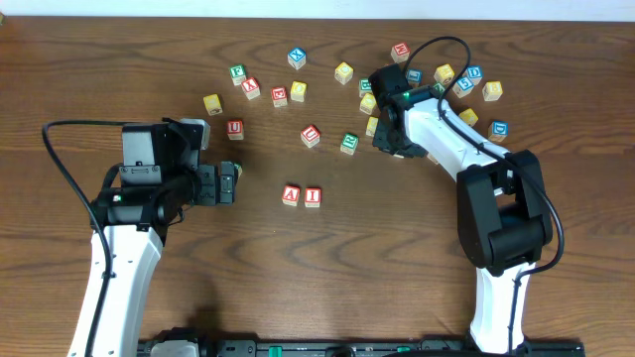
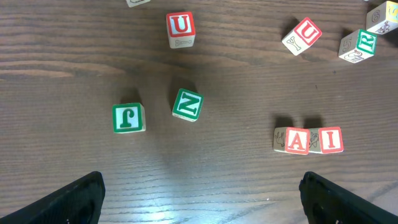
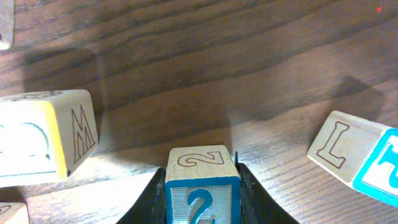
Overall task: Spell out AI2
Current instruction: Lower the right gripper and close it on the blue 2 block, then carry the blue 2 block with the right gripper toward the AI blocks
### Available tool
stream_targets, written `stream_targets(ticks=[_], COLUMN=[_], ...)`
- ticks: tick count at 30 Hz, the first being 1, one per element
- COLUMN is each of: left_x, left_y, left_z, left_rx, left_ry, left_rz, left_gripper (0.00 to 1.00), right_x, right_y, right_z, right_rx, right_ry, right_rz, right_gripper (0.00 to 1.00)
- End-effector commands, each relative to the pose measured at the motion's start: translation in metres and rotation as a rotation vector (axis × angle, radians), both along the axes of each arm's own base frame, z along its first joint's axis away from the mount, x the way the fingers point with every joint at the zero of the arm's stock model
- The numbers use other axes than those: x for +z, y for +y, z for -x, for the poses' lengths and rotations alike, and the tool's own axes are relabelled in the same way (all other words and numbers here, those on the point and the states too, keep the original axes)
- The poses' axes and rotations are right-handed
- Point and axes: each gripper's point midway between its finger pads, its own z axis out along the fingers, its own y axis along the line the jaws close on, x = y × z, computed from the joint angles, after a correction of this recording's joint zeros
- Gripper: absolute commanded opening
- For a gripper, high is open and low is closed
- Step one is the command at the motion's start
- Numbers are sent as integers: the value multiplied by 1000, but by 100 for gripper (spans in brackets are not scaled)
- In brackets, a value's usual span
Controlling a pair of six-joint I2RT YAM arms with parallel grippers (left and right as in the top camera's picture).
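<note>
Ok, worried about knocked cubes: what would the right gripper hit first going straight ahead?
Probably nothing: the right gripper, holding the 2 cube, faces bare table between the M cube and L cube.

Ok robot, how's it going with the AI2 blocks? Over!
Left pincer open, empty. Right pincer shut on 2 cube. A cube and I cube side by side. M cube, L cube close by.

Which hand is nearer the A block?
Left. The left hand sits open just left of the A block; the right hand is farther off, beyond and to the right, holding the 2 block.
</note>
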Motion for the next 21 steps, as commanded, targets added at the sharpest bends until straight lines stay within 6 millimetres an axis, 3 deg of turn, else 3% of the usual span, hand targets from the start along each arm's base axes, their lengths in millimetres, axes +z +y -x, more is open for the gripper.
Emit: stream_targets(ticks=[1,5,11,21], left_x=[1,1,1,1], left_y=[1,1,1,1], left_z=[-1,-1,-1,-1], left_rx=[-12,-12,-12,-12], left_ry=[-4,-4,-4,-4], left_rz=[-5,-5,-5,-5], left_gripper=[98,98,98,98], right_x=[10,36,55,62], right_y=[0,13,31,64], right_z=[3,4,8,25], right_rx=[9,39,93,181], right_ry=[-5,-50,-101,-100], right_rz=[2,-20,-5,-6], right_gripper=[18,16,17,16])
